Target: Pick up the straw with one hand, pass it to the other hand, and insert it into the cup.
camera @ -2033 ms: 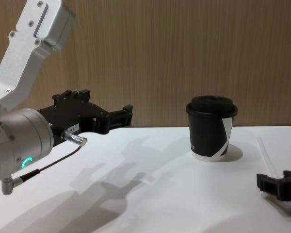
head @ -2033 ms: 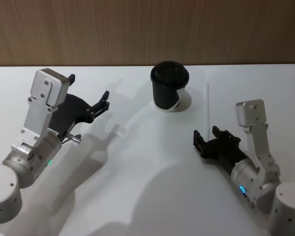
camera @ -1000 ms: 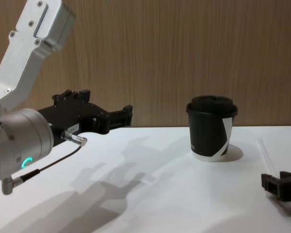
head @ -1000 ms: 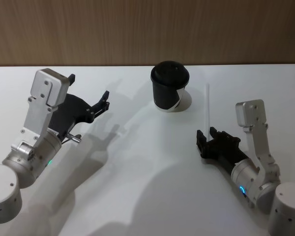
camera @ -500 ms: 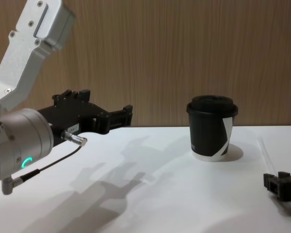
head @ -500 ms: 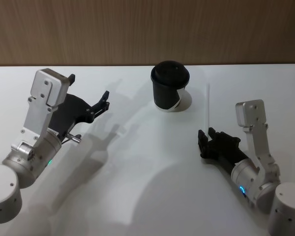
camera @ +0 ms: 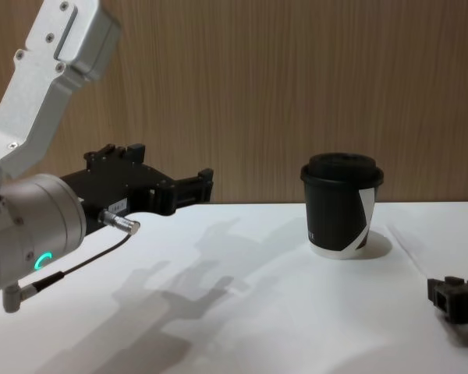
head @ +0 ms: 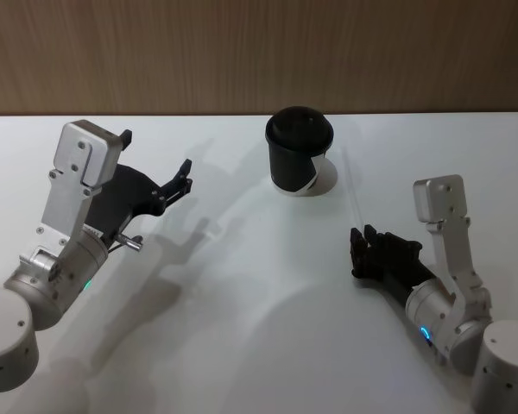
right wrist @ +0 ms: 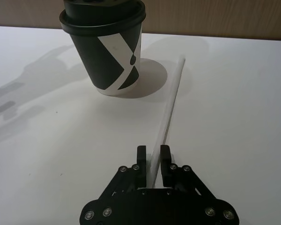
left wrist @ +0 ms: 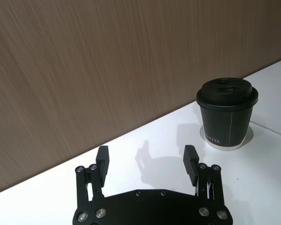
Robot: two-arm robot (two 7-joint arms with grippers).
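The right end effector [right wrist: 152, 155] was partly closed around the straw [right wrist: 171, 101] at its near end. A slow, level lift looked best, clear of the cup [right wrist: 105, 51] ahead. The left end effector [left wrist: 146, 157] hung wide open, far aside.

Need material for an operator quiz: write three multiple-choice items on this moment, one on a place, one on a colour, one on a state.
1. The left pincer is: A open, holding nothing; B shut on a spoon; C shut on a pen.
2. The lid of the cup is: A white; B black; C red.
3. The straw is: A inside the cup; B in the left pincer; C between the right pincer's fingers.
Answers: 1 A, its fingers stand wide apart, nothing between; 2 B, black like the cup's wall; 3 C, the right wrist view shows fingers on either side of it.
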